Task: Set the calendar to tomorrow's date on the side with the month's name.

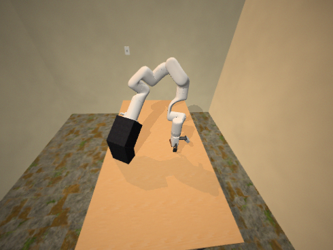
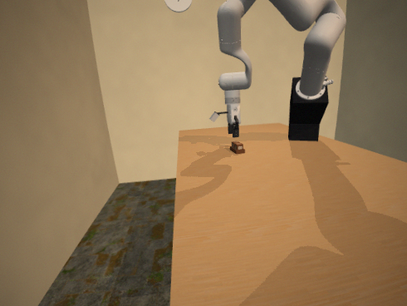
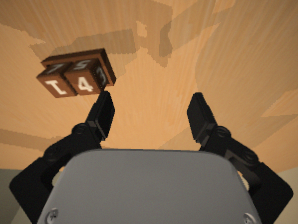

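The calendar is a small brown tray (image 3: 110, 70) (image 2: 237, 151) on the table, with two brown cubes side by side in it. In the wrist view the left cube (image 3: 51, 79) shows a white 1 on its near face and a 7 on top; which way up the 1 stands is hard to tell. The right cube (image 3: 79, 79) shows an upright 4 on its near face, a 5 on top and a 3 on its right side. My gripper (image 3: 151, 101) (image 2: 233, 133) (image 1: 174, 149) is wide open and empty, above the table. In the wrist view the calendar lies beyond its left finger. The top view mostly hides the calendar.
The wooden table (image 1: 153, 210) (image 2: 257, 216) carries the calendar. The arm's black base block (image 1: 124, 139) (image 2: 307, 120) stands at one side of the table. Arm shadows fall across the table top and around the calendar.
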